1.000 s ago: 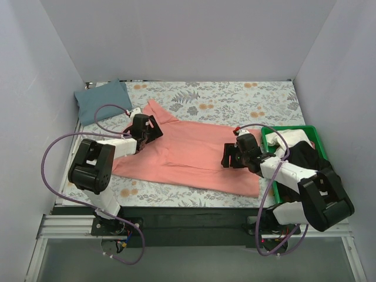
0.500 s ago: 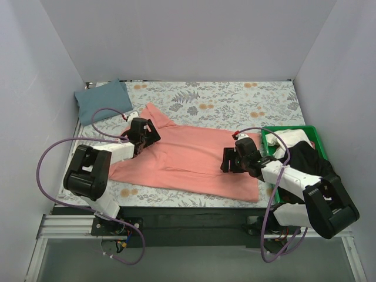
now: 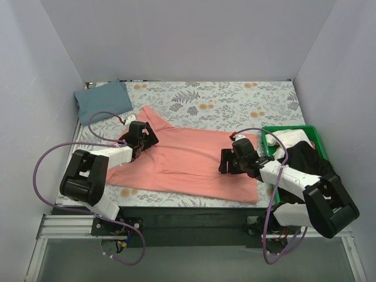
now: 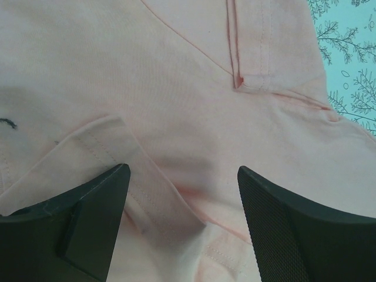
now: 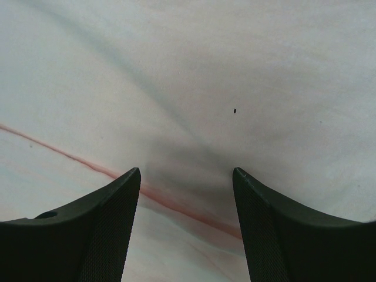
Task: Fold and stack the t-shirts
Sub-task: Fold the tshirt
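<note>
Both arms have drawn back toward the bottom of the top view, and the coral-pink t-shirt (image 3: 188, 161) has slid with them, its lower hem now nearer the table's near edge than it was a second ago. It lies spread out across the middle of the floral cloth (image 3: 235, 97). The left gripper (image 3: 143, 136) rests low on its upper-left end, where a sleeve hem is turned in, and the right gripper (image 3: 230, 162) on its right end, beside the green bin (image 3: 288, 128). Both sets of jaws stand well apart, and the wrist views show flat pink fabric between the fingers with nothing pinched. The slate blue-grey t-shirt (image 3: 103, 101) sits in the upper left of the frame as a compact folded block, so that half looks done. The coral one seems only straightened so far, and its folds and the stacking remain.
</note>
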